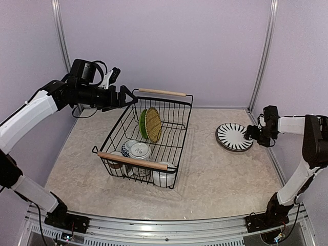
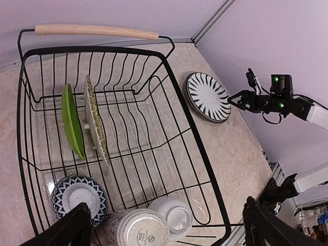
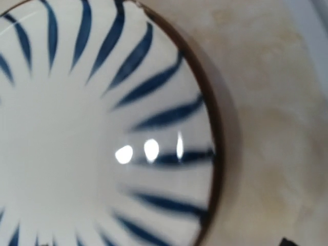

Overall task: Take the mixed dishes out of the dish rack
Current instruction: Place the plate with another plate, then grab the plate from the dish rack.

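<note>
Near end of the dish rack (image 1: 132,161): an upturned white patterned bowl (image 2: 79,197), another upturned white vessel (image 2: 142,230) and a white mug (image 2: 174,215) crowd together.
Middle of the rack: a lime green plate (image 2: 72,120) and a yellowish patterned plate (image 2: 96,120) stand on edge, close side by side.
Right of the rack, well apart: the striped plate (image 1: 234,136) lies flat on the table (image 1: 205,174). The right gripper (image 1: 251,134) sits just beside its rim, jaws apart and holding nothing.
Far left corner of the rack: the left gripper (image 1: 128,100) hovers above the rim, fingers spread wide and empty.
Handling: the dishes look glazed, so likely stiff, slippery and easy to chip, and moderately heavy.
Hold: probably an upright plate's top rim, one finger on each face, lifting straight up clear of the wires.
</note>
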`<state>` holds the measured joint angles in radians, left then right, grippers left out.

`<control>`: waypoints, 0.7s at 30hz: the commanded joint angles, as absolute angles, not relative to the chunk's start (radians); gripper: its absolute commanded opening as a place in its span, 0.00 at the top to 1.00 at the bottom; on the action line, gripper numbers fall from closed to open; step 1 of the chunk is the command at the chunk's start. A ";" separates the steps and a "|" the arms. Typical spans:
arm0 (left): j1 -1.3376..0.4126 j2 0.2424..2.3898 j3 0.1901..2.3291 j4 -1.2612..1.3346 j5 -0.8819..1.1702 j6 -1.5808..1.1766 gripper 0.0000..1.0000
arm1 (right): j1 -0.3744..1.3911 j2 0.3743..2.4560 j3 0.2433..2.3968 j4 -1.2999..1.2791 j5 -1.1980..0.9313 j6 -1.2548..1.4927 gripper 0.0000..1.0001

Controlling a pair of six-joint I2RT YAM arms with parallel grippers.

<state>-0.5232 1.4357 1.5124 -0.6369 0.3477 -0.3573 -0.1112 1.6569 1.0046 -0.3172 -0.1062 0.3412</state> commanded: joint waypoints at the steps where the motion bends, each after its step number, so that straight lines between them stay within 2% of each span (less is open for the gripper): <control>1: -0.535 1.474 1.500 -0.647 0.325 -0.339 0.02 | -0.063 1.476 0.896 -0.332 -0.062 0.351 0.05; 6: -0.547 1.529 1.504 -0.656 0.299 -0.334 0.03 | 0.027 1.340 0.815 -0.345 -0.068 0.384 0.04; 9: -0.559 1.563 1.522 -0.665 0.270 -0.353 0.09 | 0.067 1.291 0.798 -0.355 -0.060 0.395 0.04; 16: -0.689 1.700 1.655 -0.731 -0.034 -0.399 0.14 | 0.081 1.205 0.816 -0.398 -0.055 0.356 0.02; 21: -0.734 1.810 1.745 -0.747 -0.154 -0.443 0.16 | 0.080 1.146 0.796 -0.393 -0.008 0.327 0.00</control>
<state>-0.7132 1.7519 1.6783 -0.7063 0.0093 -0.4000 0.0742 1.1934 0.8158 -0.3737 -0.0521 0.3588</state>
